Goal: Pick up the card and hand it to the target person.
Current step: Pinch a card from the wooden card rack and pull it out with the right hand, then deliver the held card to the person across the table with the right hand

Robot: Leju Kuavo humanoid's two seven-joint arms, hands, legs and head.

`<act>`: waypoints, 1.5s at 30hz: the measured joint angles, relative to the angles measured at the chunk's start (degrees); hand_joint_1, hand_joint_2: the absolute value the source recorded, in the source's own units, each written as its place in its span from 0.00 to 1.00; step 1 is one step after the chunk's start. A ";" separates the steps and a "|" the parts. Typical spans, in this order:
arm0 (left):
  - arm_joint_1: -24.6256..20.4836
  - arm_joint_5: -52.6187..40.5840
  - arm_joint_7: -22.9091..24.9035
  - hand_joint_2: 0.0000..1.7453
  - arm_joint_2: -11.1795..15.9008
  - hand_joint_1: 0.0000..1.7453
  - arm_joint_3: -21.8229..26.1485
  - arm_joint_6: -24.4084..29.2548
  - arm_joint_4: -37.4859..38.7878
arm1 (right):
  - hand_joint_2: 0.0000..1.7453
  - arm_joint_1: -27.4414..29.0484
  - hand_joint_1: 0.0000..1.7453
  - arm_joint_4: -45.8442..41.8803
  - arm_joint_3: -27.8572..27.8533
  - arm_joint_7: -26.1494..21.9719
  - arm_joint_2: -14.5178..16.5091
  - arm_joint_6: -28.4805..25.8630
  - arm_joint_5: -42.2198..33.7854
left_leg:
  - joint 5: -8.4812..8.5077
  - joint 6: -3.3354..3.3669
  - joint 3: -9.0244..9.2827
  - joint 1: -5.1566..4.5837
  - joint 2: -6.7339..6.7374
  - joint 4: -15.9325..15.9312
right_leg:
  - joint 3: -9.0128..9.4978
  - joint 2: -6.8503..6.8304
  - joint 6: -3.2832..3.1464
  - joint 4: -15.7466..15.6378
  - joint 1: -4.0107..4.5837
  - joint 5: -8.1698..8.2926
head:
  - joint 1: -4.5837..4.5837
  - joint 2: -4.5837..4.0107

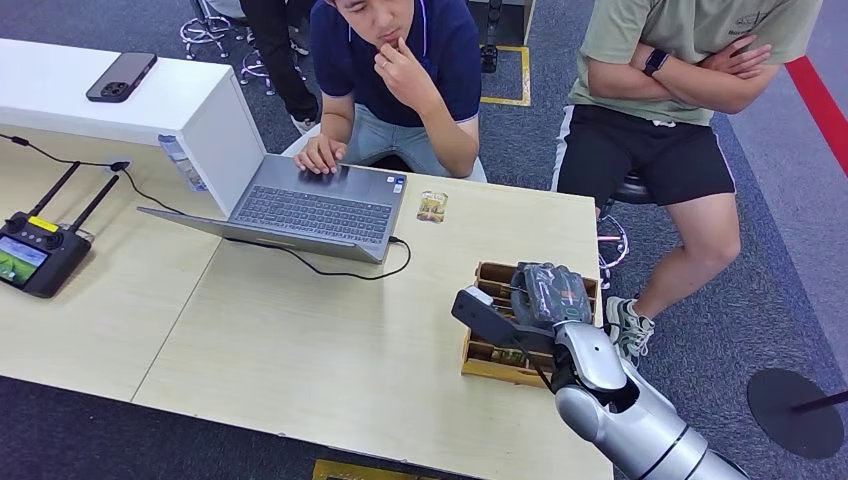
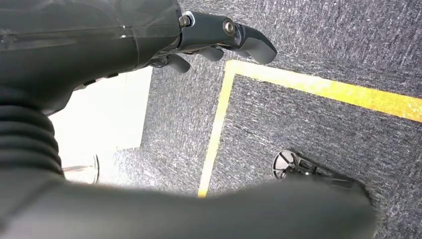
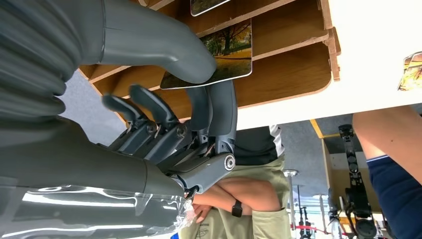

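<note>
While the left hand (image 2: 219,37) hangs open and empty, the right hand (image 3: 199,99) pinches one card (image 3: 226,55) in the wooden rack (image 1: 490,355).

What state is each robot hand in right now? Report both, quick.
Left robot hand: fingers extended, holding nothing, hanging over the carpet.
Right robot hand: pinching a card between thumb and fingers at the wooden rack.

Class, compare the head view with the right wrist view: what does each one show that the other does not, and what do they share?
Head view alone: the laptop, the phone and the remote controller. Right wrist view alone: the card, a tree picture on it, pinched between the right hand's thumb and fingers. Both: the wooden card rack, the hand, the person with folded arms.
</note>
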 joint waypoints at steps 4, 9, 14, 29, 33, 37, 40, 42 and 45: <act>0.00 -0.28 -0.32 1.00 0.00 0.00 -0.01 0.23 0.01 | 1.00 0.00 1.00 0.00 0.00 -0.14 0.00 -0.07 0.01 | 0.00 0.00 0.00 0.00 0.00 0.00 | 0.00 0.00 0.00 0.00 0.00 0.00 | 0.00 0.00; 0.00 -0.08 -0.89 1.00 0.00 0.00 0.00 1.24 0.01 | 1.00 0.13 1.00 -0.23 0.00 -0.98 0.00 -1.67 0.34 | 0.00 0.00 0.00 0.00 0.00 0.00 | 0.00 0.00 0.00 0.00 0.00 0.00 | 0.00 0.00; 0.00 0.05 -1.08 1.00 0.00 0.00 0.00 1.10 0.01 | 1.00 0.38 1.00 -1.70 -0.07 -4.21 0.00 -8.67 2.11 | 0.00 0.00 0.00 0.00 0.00 0.00 | 0.00 0.00 0.00 0.00 0.00 0.00 | 0.00 0.00; -0.04 -2.08 -1.34 1.00 -0.01 0.00 -0.01 -0.10 0.00 | 1.00 -5.22 1.00 -3.31 -1.73 -12.34 4.15 -18.78 6.91 | 0.02 -0.02 -0.03 0.01 0.00 -0.01 | 0.00 0.00 0.00 0.03 0.00 0.01 | 0.00 0.00; -0.07 -3.03 -1.05 1.00 -0.05 0.00 -0.05 -0.38 -0.01 | 1.00 -8.39 1.00 0.01 -1.44 -13.55 6.37 -20.73 9.71 | 0.02 -0.02 -0.04 0.01 -0.01 -0.01 | 0.00 -0.01 0.00 0.03 0.00 0.01 | 0.00 0.00; -0.08 -3.66 -0.91 1.00 -0.05 0.00 -0.08 -0.67 -0.01 | 1.00 -10.80 1.00 4.77 -1.08 -14.21 8.42 -23.06 13.28 | 0.02 -0.02 -0.05 0.01 -0.02 -0.01 | 0.00 -0.01 0.00 0.03 0.00 0.01 | 0.00 0.00; -0.08 -4.24 -0.90 1.00 -0.04 0.00 -0.09 -0.85 0.00 | 1.00 -11.97 1.00 8.38 -1.00 -14.55 9.75 -24.74 15.56 | 0.02 -0.02 -0.05 0.01 -0.02 -0.01 | 0.00 -0.01 0.00 0.03 0.00 0.01 | 0.00 0.00; -0.08 -4.29 -0.89 1.00 -0.04 0.00 -0.09 -0.90 -0.01 | 1.00 -12.56 1.00 10.69 -0.95 -14.66 10.58 -25.05 16.20 | 0.02 -0.02 -0.04 0.01 -0.02 -0.01 | 0.00 -0.01 0.00 0.03 0.00 0.01 | 0.00 0.00; -0.07 -4.32 -0.95 1.00 -0.05 0.00 -0.15 -1.01 -0.01 | 1.00 -13.34 0.50 13.79 -0.82 -14.86 11.73 -25.09 16.36 | 0.03 -0.02 -0.03 0.01 -0.02 -0.01 | 0.00 -0.01 0.00 0.03 0.00 0.01 | 0.00 0.00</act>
